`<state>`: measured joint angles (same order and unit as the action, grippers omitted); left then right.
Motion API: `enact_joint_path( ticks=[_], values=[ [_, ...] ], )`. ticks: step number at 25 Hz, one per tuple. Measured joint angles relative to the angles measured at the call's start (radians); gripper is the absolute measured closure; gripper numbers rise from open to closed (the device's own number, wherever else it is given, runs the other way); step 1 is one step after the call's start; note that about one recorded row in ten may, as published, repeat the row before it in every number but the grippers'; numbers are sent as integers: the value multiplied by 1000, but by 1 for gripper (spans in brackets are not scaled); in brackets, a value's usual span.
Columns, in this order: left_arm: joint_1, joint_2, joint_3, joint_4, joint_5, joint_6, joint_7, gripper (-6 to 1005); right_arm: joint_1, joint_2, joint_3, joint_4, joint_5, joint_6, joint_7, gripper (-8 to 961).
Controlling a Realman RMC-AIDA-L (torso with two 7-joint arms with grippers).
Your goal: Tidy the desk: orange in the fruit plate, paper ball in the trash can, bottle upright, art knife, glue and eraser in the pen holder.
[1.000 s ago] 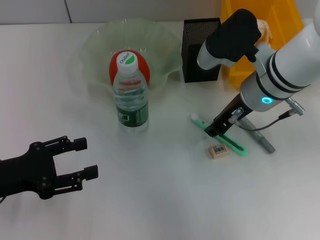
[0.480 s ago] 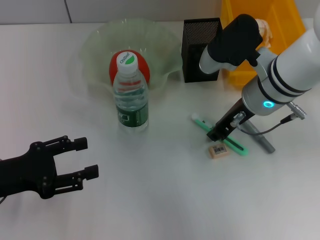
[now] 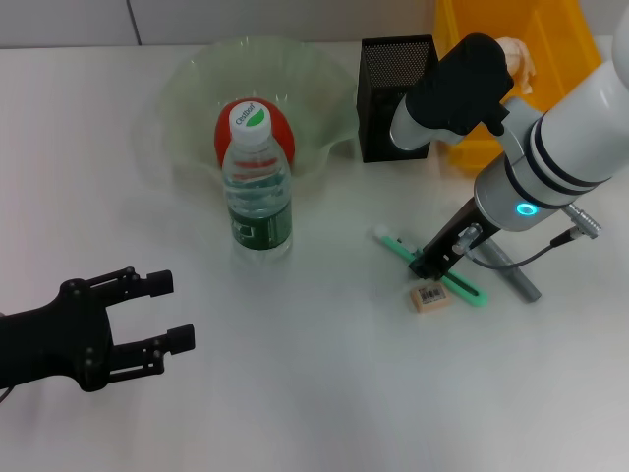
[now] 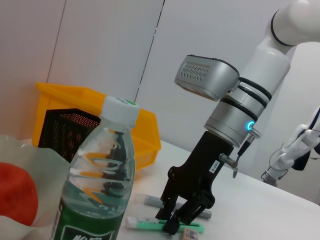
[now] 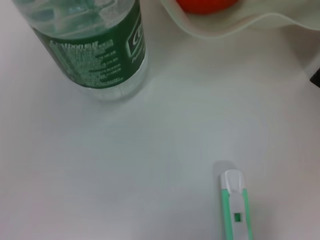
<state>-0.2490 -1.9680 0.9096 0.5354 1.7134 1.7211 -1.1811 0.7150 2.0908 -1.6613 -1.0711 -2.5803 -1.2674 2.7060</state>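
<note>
Art knife (image 3: 432,266), green and flat on the desk (image 3: 324,393) beside the eraser (image 3: 429,297), sits under the right gripper (image 3: 429,264), its jaws spread astride it for a pinch. The left gripper (image 3: 167,311) idles open near the front edge.

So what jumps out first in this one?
The right pincer is down over the green knife at the desk's right side, with the eraser just beside it. The bottle stands upright mid-desk in front of the fruit plate holding the orange. The left pincer hangs open at the near left.
</note>
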Motion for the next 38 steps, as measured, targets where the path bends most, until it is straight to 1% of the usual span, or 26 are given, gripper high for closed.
enact_joint_path(
  ticks=[1,6,12,14,15,16,17,20,22,25,26,27,28,31,35,36,37,38],
  values=[
    [0,0,0,0,0,0,0,215,0,0,0,2,0,-1,0,619],
    [5,0,0,0,0,0,0,215,-2,0,0,-3,2,2,0,728],
    [5,0,0,0,0,0,0,215,-11,0,9,-24,3,3,-4,792],
    [6,0,0,0,0,0,0,215,-25,0,17,-52,4,1,-6,792],
    [7,0,0,0,0,0,0,215,-35,-1,30,-74,5,-1,-8,791],
    [7,0,0,0,0,1,0,215,-59,-1,72,-124,20,-1,-23,791],
    [8,0,0,0,0,2,0,215,-59,-1,72,-124,20,-1,-23,791],
    [9,0,0,0,0,5,0,215,-113,-1,188,-198,152,40,-119,786],
    [8,0,0,0,0,5,0,215,-163,-3,281,-214,344,109,-265,781],
    [7,-1,0,0,0,5,0,215,-210,-9,346,-151,691,221,-528,774],
    [7,-1,0,0,0,5,0,215,-216,-9,358,-52,935,290,-756,771],
    [7,-1,0,0,0,4,0,215,-216,-9,358,-52,935,290,-756,769],
    [6,-2,0,0,0,3,0,215,-211,-8,356,9,1055,318,-866,766],
    [2,-6,0,0,0,0,0,215,-167,-2,329,194,1360,408,-1198,759],
    [-1,-10,0,0,-1,-4,0,215,-61,0,314,477,1710,452,-1529,749],
    [-2,-11,0,0,-1,-6,1,215,-23,0,316,583,1853,456,-1658,747],
    [-2,-12,0,0,-1,-8,1,215,-23,0,316,583,1853,456,-1658,744],
    [-4,-13,0,0,-2,-10,2,215,-7,0,314,626,1914,457,-1711,742]
  ],
)
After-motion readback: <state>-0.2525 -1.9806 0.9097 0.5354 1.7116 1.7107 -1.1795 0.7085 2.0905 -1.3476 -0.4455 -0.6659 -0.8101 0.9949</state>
